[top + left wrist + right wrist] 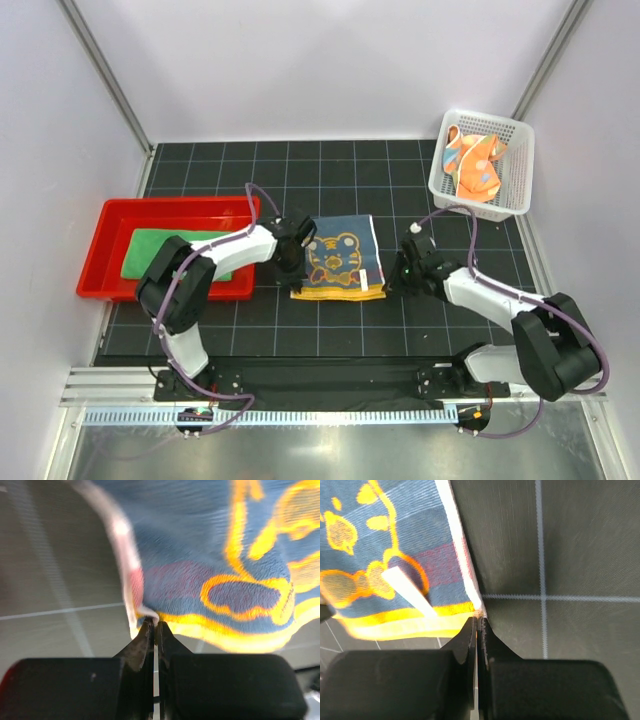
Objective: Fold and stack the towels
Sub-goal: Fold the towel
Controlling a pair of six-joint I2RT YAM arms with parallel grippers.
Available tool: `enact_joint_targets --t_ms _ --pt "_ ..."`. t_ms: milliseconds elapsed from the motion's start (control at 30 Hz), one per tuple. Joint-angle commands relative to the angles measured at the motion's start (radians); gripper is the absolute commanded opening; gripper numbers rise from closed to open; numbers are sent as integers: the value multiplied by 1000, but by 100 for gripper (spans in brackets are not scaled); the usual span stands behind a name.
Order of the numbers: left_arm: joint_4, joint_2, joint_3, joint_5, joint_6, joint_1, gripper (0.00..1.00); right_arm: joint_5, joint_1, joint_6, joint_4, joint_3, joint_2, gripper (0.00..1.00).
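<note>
The dark blue tiger towel [343,258] with its yellow-orange edge lies folded in half on the black grid mat. My left gripper [292,262] is shut on its near left corner [150,614]. My right gripper [400,272] is shut on its near right corner [479,612]. The green towel [170,252] lies folded in the red tray [105,250]. The orange dotted towel [473,165] lies crumpled in the white mesh basket [518,175].
The red tray stands at the left, close behind my left arm. The white basket stands at the back right corner. Grey walls close the mat on three sides. A metal rail runs along the near edge.
</note>
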Motion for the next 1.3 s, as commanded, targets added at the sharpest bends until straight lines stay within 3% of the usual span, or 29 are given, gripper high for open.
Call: enact_joint_targets --t_ms 0,200,300,367,467,1000,1267 --pt "-145 -62 73 -149 78 12 0 37 -9 -92 -104 146 -13 1" --pt "-239 -226 98 -128 71 12 0 -95 -8 -119 -220 249 -57 1" --pt "-85 -299 -43 10 10 12 0 -132 -8 -93 -160 157 -100 1" --pt "38 -317 -187 21 -36 12 0 -135 -8 -67 -74 82 -100 1" --pt "64 -262 -245 22 -44 12 0 -155 -8 -41 30 -29 -68 1" --pt "57 -281 -312 -43 -29 12 0 -133 -8 -44 72 -104 -69 1" --pt "-32 -343 -224 -56 -14 12 0 -116 -6 -66 -46 -20 -132 1"
